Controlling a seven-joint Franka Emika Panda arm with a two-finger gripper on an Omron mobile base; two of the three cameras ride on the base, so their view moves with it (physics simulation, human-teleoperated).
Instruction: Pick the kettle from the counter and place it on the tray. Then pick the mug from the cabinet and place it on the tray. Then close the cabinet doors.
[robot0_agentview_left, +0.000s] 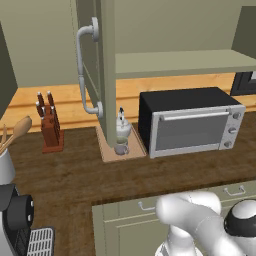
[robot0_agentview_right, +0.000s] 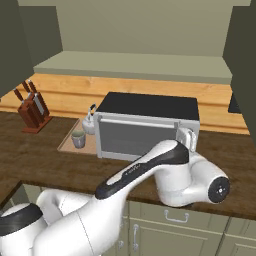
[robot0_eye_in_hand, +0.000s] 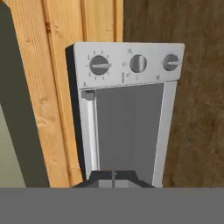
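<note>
From the left base view, the kettle (robot0_agentview_left: 123, 126) and mug (robot0_agentview_left: 121, 148) sit on the tray (robot0_agentview_left: 106, 148) on the counter (robot0_agentview_left: 75, 175), beside the toaster oven (robot0_agentview_left: 192, 120). From the hand view, the fingers (robot0_eye_in_hand: 113, 177) are pressed together, holding nothing, facing the oven's door.

Both base views look forward and down, sharing the toaster oven (robot0_agentview_left: 192, 121) (left and right sides); the hand view faces its front closely.

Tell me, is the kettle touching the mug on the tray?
Cannot tell. In the right base view the kettle sits just behind the mug, overlapping it; no gap or contact shows plainly.
</note>
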